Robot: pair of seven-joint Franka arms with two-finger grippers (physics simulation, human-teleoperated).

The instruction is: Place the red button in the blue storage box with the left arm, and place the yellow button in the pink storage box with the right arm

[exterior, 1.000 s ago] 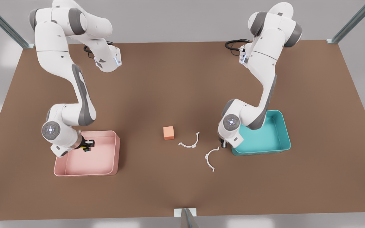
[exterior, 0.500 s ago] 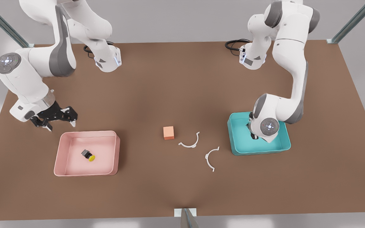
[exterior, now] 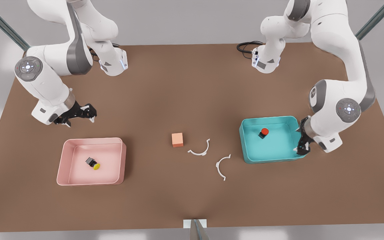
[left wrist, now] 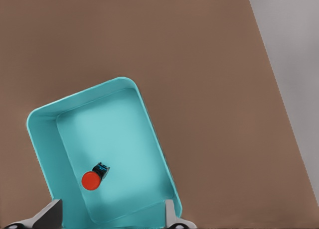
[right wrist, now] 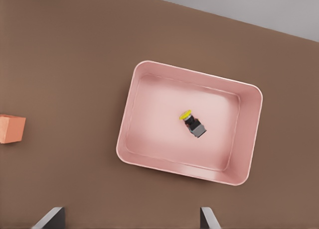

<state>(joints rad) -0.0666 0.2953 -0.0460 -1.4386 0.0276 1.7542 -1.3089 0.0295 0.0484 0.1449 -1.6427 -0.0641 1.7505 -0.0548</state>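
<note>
Red button [exterior: 263,132]: lies inside the blue box, in the part nearer the far wall; the red cap [left wrist: 90,180] is clear of the walls, the black base in front of it.
Blue box [exterior: 250,158]: sits flat on the table at the front view's right, holding the red button and nothing else I can see.
Left gripper [exterior: 302,145]: hangs over the blue box's corner at the front view's right; both fingers [left wrist: 50,216] stand wide apart in the left wrist view, with nothing between them.
Yellow button [exterior: 94,164]: lies tipped on its side near the middle of the pink box, yellow cap [right wrist: 186,114] at one end and dark base at the other.
Pink box [exterior: 66,180]: sits flat on the table at the front view's left, well apart from the blue box.
Right gripper [exterior: 78,115]: held above bare table beyond the pink box's far wall, off the box; its fingertips [right wrist: 51,217] are spread wide and hold nothing.
Cube [exterior: 177,139]: orange-pink, stands on the table between the two boxes, touching neither.
Clips [exterior: 200,150]: two white curved pieces lie on the table between the cube and the blue box, apart from each other.
Table [exterior: 185,83]: brown, flat.
</note>
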